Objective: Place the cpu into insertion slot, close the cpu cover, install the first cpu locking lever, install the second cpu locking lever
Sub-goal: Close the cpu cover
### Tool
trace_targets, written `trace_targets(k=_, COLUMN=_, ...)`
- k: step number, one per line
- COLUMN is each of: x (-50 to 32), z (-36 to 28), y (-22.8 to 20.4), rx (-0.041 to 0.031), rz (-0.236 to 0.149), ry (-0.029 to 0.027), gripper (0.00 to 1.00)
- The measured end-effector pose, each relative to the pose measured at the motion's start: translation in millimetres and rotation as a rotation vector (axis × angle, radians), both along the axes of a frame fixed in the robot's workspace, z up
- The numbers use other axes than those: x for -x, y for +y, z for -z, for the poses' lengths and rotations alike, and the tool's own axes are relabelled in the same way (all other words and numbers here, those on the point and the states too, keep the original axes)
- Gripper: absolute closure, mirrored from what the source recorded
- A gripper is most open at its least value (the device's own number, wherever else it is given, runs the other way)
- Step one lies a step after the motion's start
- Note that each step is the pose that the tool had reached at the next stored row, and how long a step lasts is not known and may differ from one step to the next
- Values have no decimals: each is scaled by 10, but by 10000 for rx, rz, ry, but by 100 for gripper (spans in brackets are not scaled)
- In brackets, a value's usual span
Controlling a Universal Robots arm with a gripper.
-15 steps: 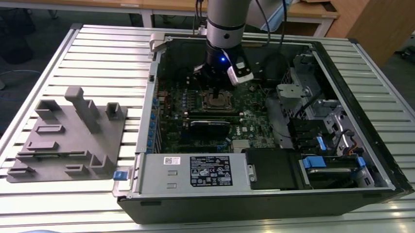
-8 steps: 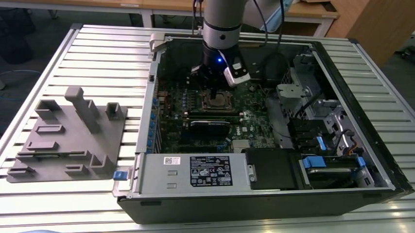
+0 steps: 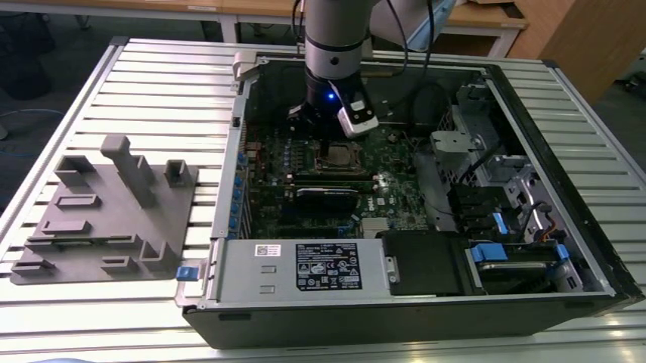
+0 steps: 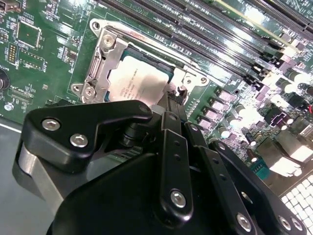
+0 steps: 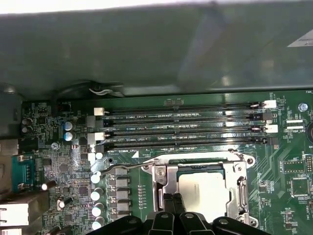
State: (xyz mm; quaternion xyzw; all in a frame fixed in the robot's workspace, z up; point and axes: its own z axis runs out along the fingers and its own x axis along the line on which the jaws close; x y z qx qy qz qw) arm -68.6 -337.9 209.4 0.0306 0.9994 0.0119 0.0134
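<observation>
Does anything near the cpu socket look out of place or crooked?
In the first wrist view, one locking lever angles away from the cpu cover instead of lying along its edge, so it looks unlatched. The cpu sits square in the cover's window. No damage shows.

The exterior view looks down from high and well off at the open black computer case on the slatted grey metal counter and its green circuit board. Both wrist views sit close over that board. The first wrist view faces across the long black memory slots toward the case wall; the second wrist view looks steeply down past the black jointed tool. Both wrist views share the thin silvery square cpu cover around the dull silvery cpu.
</observation>
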Motion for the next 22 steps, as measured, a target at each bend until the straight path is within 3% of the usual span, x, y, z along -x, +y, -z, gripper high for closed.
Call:
trace_targets(k=19, x=50, z=60, y=0, rx=0, rz=-2, ry=-57, gripper=89)
trace_targets(k=22, x=50, z=61, y=0, rx=0, rz=-261, ry=-57, gripper=89)
